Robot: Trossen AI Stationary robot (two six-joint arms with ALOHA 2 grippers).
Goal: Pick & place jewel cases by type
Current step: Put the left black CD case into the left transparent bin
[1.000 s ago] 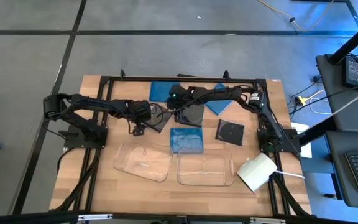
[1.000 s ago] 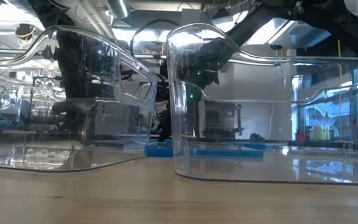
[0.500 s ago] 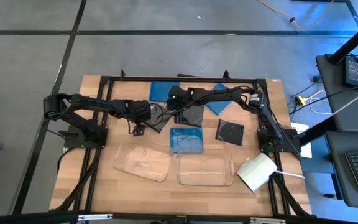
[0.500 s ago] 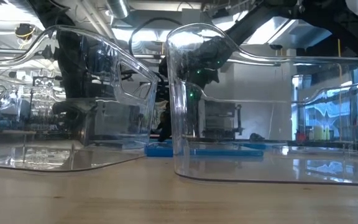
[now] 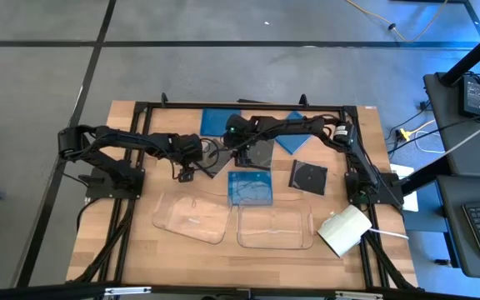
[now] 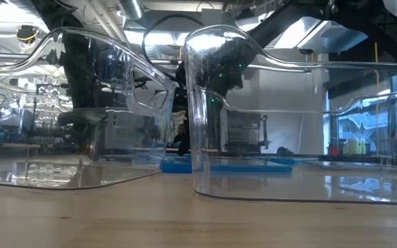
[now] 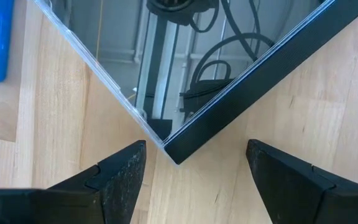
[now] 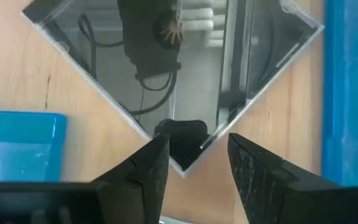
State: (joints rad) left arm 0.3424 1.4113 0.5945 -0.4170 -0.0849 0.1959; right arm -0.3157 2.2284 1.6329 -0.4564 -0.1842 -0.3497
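Note:
A dark jewel case lies cornerwise between my two grippers on the wooden table. My left gripper stands part open at the case's left corner, its fingers on either side and clear of it. My right gripper is part open at the opposite corner. Another dark case lies under the right arm, and a black one showing its disc lies to the right. Blue cases lie at the far edge and nearer. My right gripper has the dark case's right corner between its two fingers, one on each of the two edges that meet there. The fingers slant down from the table's right. Whether that corner is off the table, I cannot tell.
Two clear rounded trays stand side by side at the near edge and fill the low view. A white box sits at the near right. A black frame borders the work area.
My right gripper has tipped a little at the wrist over the dark case's corner without changing place. Its finger gap is the same. The cases lie where they did.

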